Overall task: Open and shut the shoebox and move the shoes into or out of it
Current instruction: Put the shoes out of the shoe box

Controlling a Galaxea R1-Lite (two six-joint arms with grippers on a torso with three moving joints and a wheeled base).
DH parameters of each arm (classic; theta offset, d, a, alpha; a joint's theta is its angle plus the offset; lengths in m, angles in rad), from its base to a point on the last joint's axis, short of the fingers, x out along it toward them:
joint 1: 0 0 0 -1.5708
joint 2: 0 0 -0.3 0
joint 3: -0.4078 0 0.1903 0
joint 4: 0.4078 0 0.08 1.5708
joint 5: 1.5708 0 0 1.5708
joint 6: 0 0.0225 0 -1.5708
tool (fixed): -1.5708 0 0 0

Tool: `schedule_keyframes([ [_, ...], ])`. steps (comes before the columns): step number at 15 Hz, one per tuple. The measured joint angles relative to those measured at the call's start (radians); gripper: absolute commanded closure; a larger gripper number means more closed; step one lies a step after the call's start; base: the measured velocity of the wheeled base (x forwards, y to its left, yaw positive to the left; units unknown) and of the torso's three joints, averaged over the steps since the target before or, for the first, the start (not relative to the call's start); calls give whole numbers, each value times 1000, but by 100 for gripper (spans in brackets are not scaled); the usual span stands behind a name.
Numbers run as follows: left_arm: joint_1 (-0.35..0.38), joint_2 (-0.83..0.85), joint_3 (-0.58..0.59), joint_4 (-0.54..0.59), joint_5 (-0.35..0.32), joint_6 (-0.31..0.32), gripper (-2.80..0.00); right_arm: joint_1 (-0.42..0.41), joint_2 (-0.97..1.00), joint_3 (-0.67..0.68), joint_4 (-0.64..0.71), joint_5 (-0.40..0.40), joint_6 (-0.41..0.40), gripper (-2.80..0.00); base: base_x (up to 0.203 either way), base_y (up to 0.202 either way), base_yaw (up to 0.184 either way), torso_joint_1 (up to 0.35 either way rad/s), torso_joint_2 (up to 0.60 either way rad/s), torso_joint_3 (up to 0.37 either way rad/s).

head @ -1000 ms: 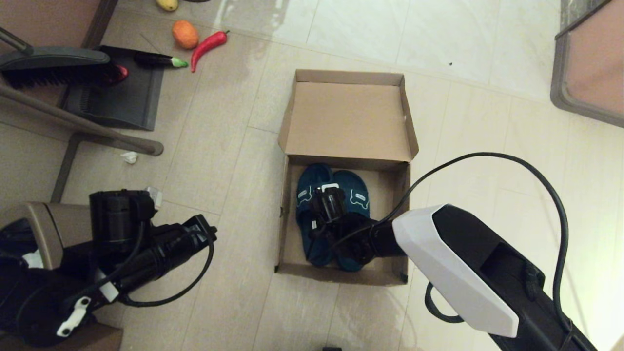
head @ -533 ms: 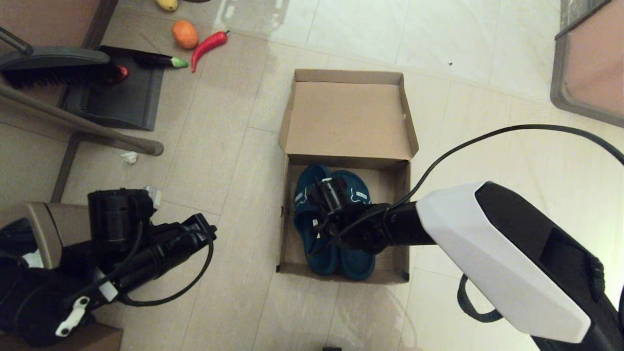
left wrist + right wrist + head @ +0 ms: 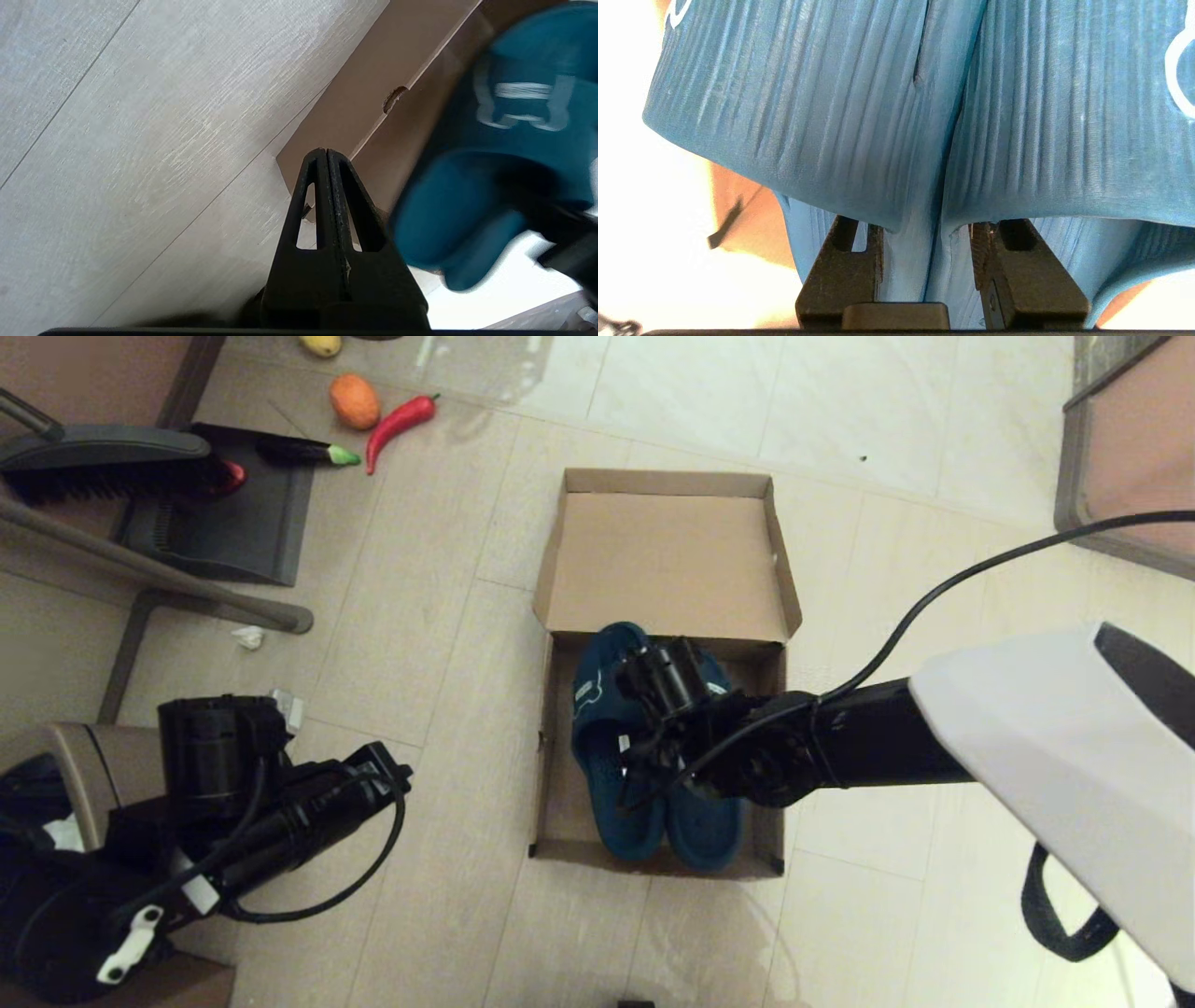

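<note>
Where the pale tiled floor (image 3: 934,429) meets the wood-look planks (image 3: 429,616), the shoebox (image 3: 560,784) lies open, its lid (image 3: 667,565) folded flat on the far side. Taking the shoebox as the landmark: far to its left and beyond it, a red chili (image 3: 400,422), an orange fruit (image 3: 354,401) and a yellow fruit (image 3: 320,344) lie on the floor, and a small eggplant (image 3: 303,452) rests at the edge of a dark dustpan (image 3: 224,513). A brush head (image 3: 107,467) sits above the dustpan, and a long handle (image 3: 149,569) slants across the floor toward the shoebox. A scrap of white paper (image 3: 248,637) lies on the planks left of the shoebox. Far to the shoebox's right, beyond it, is the corner of a grey-framed piece of furniture (image 3: 1120,457).

The shoes (image 3: 616,784) hang side by side over the shoebox's inside, toes tipped up over the lid hinge and heels low by the near wall. The right pincer (image 3: 653,705) reaches in from the shoebox's right and grips both shoes together; the right wrist view shows its fingers (image 3: 845,270) squeezing the shoes' touching inner edges between them. The right arm and its cable cross over the shoebox's right wall.

The left pincer (image 3: 325,156) is pressed closed and empty, hovering over the floor just left of the shoebox's near left corner, clear of it.
</note>
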Motion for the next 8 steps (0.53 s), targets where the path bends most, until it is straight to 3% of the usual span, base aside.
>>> schedule_keyframes([
  [5,0,0,3,0,-1,0,0,-22,-210,171,0,2,12,0,0,0,0,0,0,0],
  [8,0,0,14,2,-4,0,0,-129,-335,269,0,4,17,0,0,0,0,0,0,0],
])
